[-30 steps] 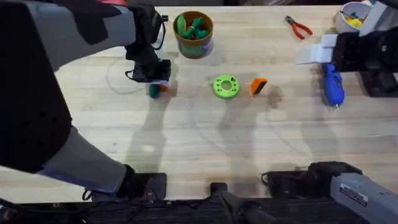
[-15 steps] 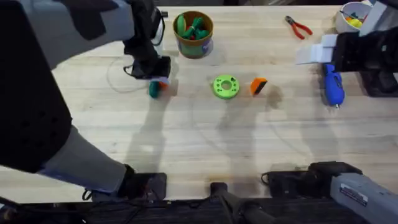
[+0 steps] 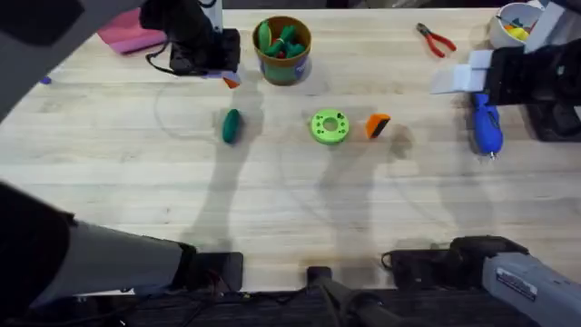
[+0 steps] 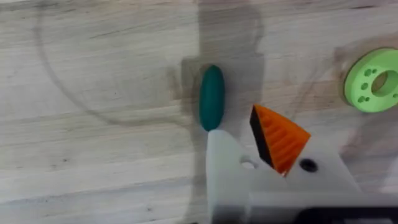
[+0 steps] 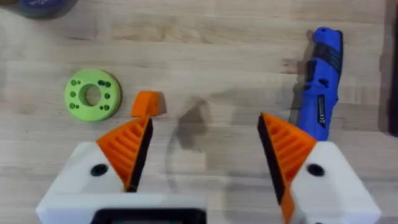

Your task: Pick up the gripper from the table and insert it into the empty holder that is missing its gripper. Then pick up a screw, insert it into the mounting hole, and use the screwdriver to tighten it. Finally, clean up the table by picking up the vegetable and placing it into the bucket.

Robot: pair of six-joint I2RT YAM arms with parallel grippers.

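Vegetable (image 3: 231, 125) on table, left claw (image 3: 227, 77) apart.

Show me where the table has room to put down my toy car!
The near half of the table, in front of the vegetable, green ring and orange gripper, is bare. So is the stretch between gripper and screwdriver. It's crowded near the bucket and the far right corner.

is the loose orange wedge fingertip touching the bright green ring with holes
Apart. The right wrist view shows bare wood between the small orange plastic wedge fingertip and the bright green flat ring; the overhead view agrees.
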